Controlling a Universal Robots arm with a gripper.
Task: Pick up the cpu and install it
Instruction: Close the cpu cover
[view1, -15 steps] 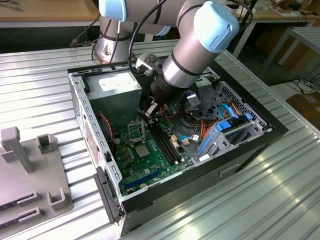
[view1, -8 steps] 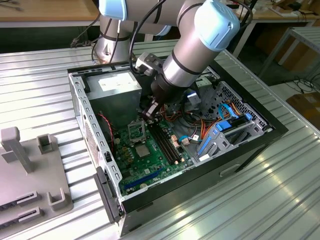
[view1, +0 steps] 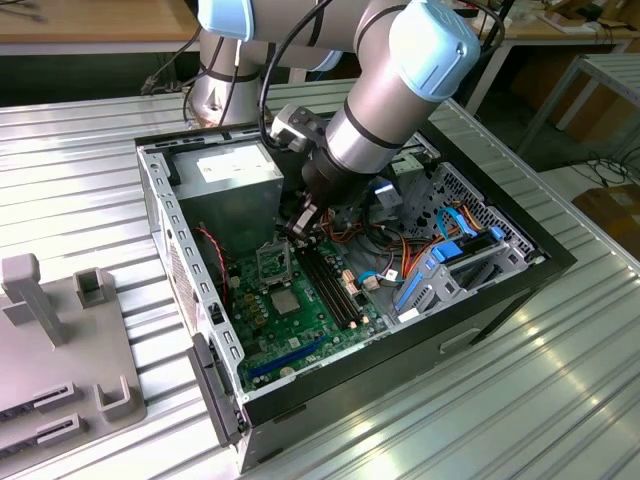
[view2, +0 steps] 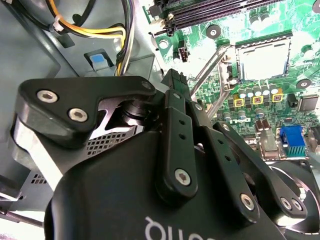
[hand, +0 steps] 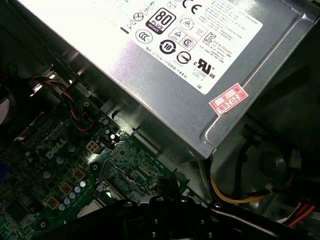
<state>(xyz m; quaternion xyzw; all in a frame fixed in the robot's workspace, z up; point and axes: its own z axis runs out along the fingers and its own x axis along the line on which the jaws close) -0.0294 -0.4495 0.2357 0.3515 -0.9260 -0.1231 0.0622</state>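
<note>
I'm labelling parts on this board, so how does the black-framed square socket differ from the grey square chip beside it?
The socket has a black frame; the chip has a green rim. The socket lies nearer the power supply, the chip farther from it. Both are square and lie flat on the green motherboard.

A workshop: ribbed metal bench (view1: 80, 190), open computer case (view1: 500, 290), wooden worktables (view1: 90, 20).

The cpu (view2: 262, 60), a small flat square with a pale silver-grey metal top, is lying level inside the black-framed socket on the green board, near the claw (view2: 172, 82) tip but sitting apart from it, not gripped.
</note>
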